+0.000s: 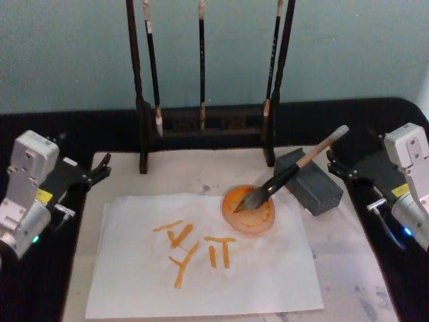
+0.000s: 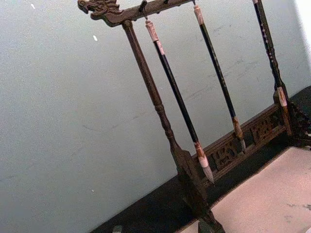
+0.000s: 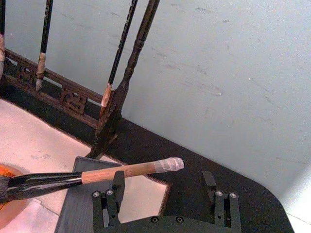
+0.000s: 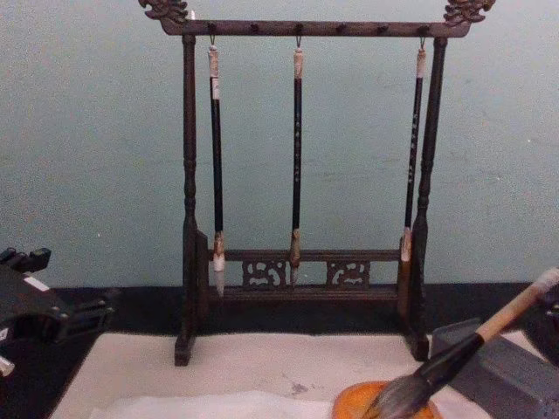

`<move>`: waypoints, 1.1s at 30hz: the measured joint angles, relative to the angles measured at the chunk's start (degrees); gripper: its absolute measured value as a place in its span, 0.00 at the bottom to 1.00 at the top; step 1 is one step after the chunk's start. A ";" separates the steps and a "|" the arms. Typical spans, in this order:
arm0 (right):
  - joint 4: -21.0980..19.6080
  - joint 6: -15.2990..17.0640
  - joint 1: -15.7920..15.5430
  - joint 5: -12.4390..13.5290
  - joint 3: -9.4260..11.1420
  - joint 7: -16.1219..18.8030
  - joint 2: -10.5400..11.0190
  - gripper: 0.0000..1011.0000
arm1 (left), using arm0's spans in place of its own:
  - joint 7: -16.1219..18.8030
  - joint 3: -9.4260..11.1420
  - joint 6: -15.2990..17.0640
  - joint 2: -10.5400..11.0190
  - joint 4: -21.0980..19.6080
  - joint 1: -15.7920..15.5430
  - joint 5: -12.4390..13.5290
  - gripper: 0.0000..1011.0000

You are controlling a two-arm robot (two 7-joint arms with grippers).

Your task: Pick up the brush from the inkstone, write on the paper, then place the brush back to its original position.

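Observation:
The brush (image 1: 295,171) lies slanted with its tan handle propped on the grey inkstone (image 1: 316,191) and its dark bristles in a shallow orange dish (image 1: 248,211). In the right wrist view the brush (image 3: 97,174) rests across the inkstone (image 3: 73,216), just ahead of my right gripper (image 3: 163,187), which is open and holds nothing. The white paper (image 1: 201,275) carries several orange strokes (image 1: 194,245). My right gripper (image 1: 342,168) sits at the table's right side, a little apart from the handle's white end. At the left side, well away from the paper, my left gripper (image 1: 99,169) is open.
A dark wooden brush stand (image 1: 201,124) with three thin hanging brushes (image 4: 297,157) stands behind the cream felt mat (image 1: 348,268). The mat lies on a black tabletop (image 1: 335,114) in front of a pale blue-green wall. The orange dish overlaps the paper's far right corner.

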 joint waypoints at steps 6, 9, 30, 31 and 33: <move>-0.01 -0.02 0.00 0.00 0.00 0.00 0.00 0.99 | 0.00 0.00 0.00 0.00 0.00 0.00 0.00 1.00; -0.01 -0.03 0.00 -0.01 0.00 0.00 0.00 0.99 | 0.00 0.00 0.00 0.00 0.00 0.00 0.00 1.00; -0.01 -0.03 0.00 0.00 -0.01 0.00 0.00 0.99 | 0.00 0.00 0.00 0.00 0.00 0.00 0.00 1.00; -0.01 -0.03 0.00 0.00 0.00 0.00 0.00 0.99 | 0.00 0.00 0.00 0.00 0.00 0.00 0.00 1.00; -0.01 -0.04 0.01 0.00 0.00 0.00 0.00 0.99 | 0.00 0.00 0.00 0.00 0.00 0.00 0.00 1.00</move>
